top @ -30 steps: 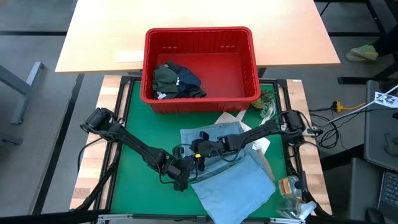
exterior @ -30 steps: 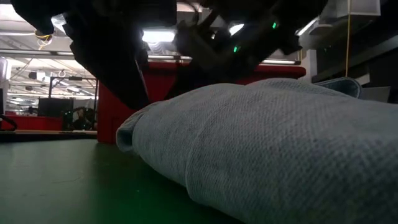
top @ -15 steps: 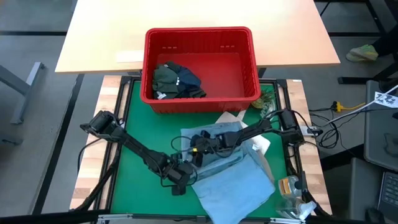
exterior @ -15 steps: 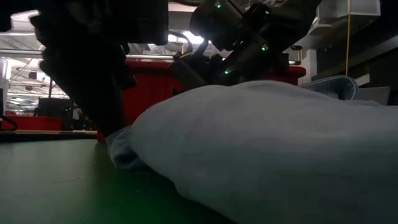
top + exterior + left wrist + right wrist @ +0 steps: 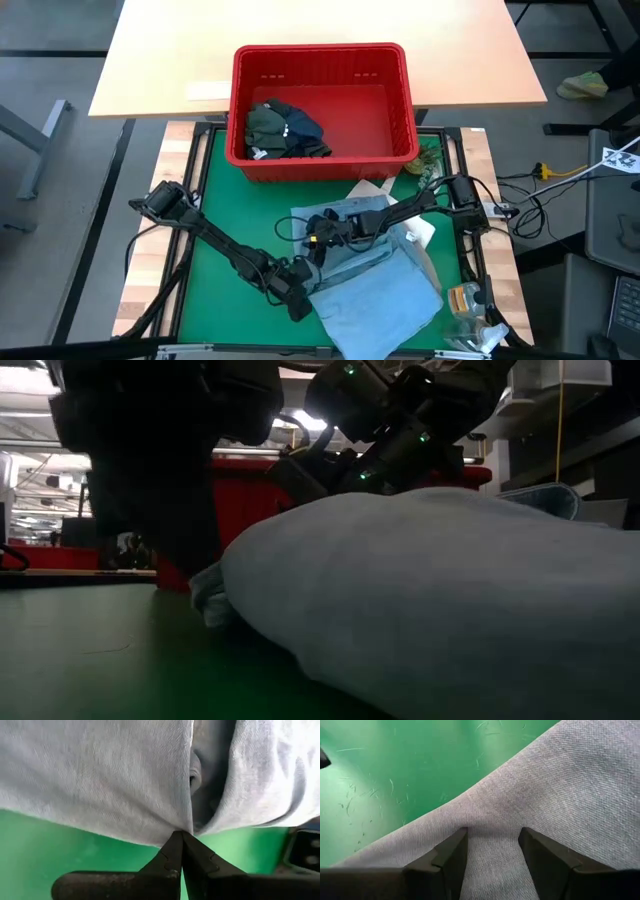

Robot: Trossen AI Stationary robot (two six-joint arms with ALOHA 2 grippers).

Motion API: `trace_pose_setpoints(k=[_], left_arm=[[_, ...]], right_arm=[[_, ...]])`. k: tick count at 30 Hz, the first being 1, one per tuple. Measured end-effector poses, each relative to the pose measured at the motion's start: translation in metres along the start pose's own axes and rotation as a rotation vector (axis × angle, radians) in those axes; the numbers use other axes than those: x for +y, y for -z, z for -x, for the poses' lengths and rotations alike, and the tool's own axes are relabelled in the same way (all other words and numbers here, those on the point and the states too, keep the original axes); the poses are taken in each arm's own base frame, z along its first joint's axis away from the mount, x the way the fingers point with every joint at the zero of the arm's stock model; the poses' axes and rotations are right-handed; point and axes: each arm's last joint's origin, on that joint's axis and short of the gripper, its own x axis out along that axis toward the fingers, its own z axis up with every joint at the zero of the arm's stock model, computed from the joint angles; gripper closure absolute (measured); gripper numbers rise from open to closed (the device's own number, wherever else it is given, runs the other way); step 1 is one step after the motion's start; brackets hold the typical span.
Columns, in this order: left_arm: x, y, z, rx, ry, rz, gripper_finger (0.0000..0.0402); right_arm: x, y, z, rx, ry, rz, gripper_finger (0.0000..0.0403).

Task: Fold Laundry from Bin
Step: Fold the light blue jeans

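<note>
Left gripper [image 5: 297, 303] pinched on light blue shirt [image 5: 375, 295] edge lower center for folding, right gripper [image 5: 318, 238] spread, pinning it down.

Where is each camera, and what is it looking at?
High view: above, straight down; both arms, red bin.
Low view: table height, looking across; arms overhead, light blue shirt.
Left wrist view: on left arm; its shut end effector pinching the shirt edge.
Right wrist view: on right arm; open end effector over the shirt.
All share the shirt.

green table mat [image 5: 220, 210] carries the red bin [image 5: 322, 60] and light blue shirt [image 5: 375, 300].
</note>
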Motion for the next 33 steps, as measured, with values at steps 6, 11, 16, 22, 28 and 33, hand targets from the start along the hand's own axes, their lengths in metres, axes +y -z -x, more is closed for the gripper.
trace_pose_setpoints(k=[6,11,16,22,28,33], left_arm=[[-0.007,0.004,0.002,0.039,0.057,0.121,0.0401],[-0.006,0.007,0.003,0.017,0.031,0.106,0.0401],[-0.005,0.011,0.011,0.024,-0.004,0.072,0.0401],[-0.003,0.005,0.025,-0.014,-0.032,0.05,0.0401],[-0.001,-0.004,0.045,-0.122,-0.074,0.005,0.0401],[0.001,-0.011,0.047,-0.17,-0.096,-0.022,0.0401]], right_arm=[[-0.006,-0.001,-0.001,-0.019,0.068,-0.002,0.021],[-0.005,-0.001,-0.001,-0.025,0.073,0.004,0.021],[-0.003,-0.003,0.004,-0.006,0.018,0.035,0.021],[0.004,-0.017,0.028,-0.01,-0.042,0.058,0.021],[0.01,-0.026,0.058,0.06,-0.122,0.069,0.021],[0.023,-0.018,0.09,0.169,-0.112,0.122,0.021]])
